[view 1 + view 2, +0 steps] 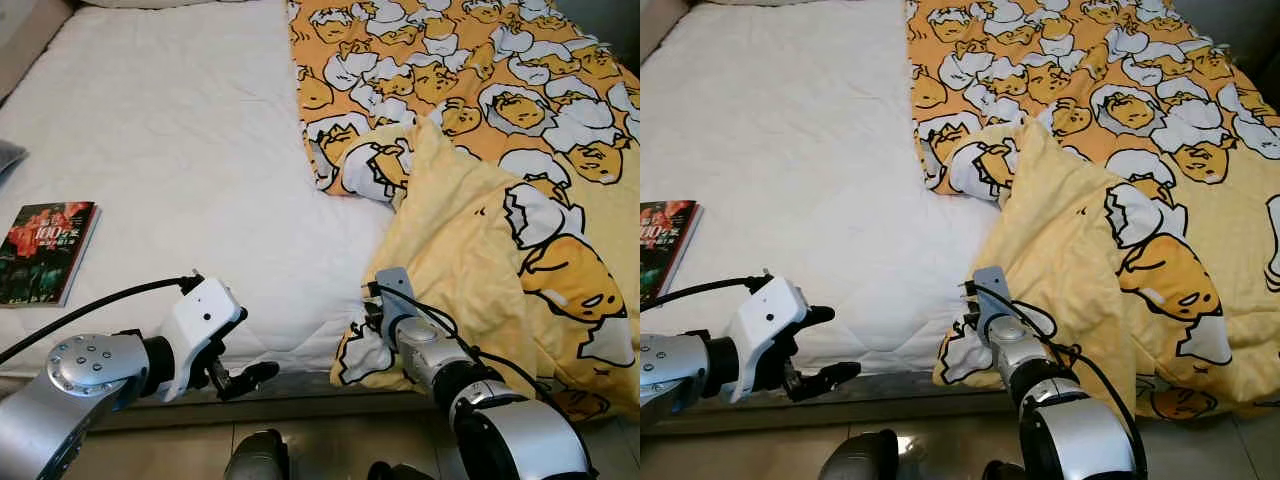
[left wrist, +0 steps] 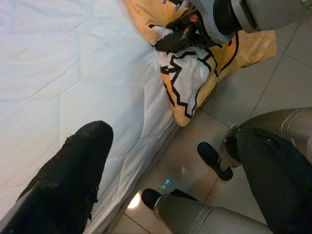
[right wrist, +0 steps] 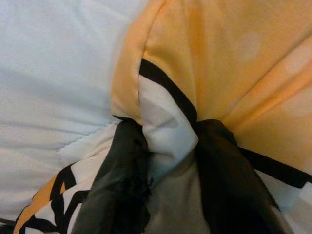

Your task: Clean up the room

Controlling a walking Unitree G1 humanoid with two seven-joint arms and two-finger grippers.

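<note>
A yellow blanket [image 1: 480,230] printed with cartoon eggs covers the right half of the bed, its near part folded over so the yellow underside shows. My right gripper [image 3: 169,129] is shut on the blanket's lower left corner [image 1: 362,352], which hangs over the bed's front edge. The cloth is pinched between both black fingers [image 3: 122,180]. My left gripper [image 1: 835,345] stands open at the front edge of the white mattress [image 1: 180,130], to the left of that corner, holding nothing.
A book [image 1: 45,250] with a dark red cover lies near the bed's left edge. A grey object [image 1: 8,155] pokes in at the far left. Tiled floor [image 1: 330,440] runs below the bed's front edge, with my own legs [image 2: 273,161] over it.
</note>
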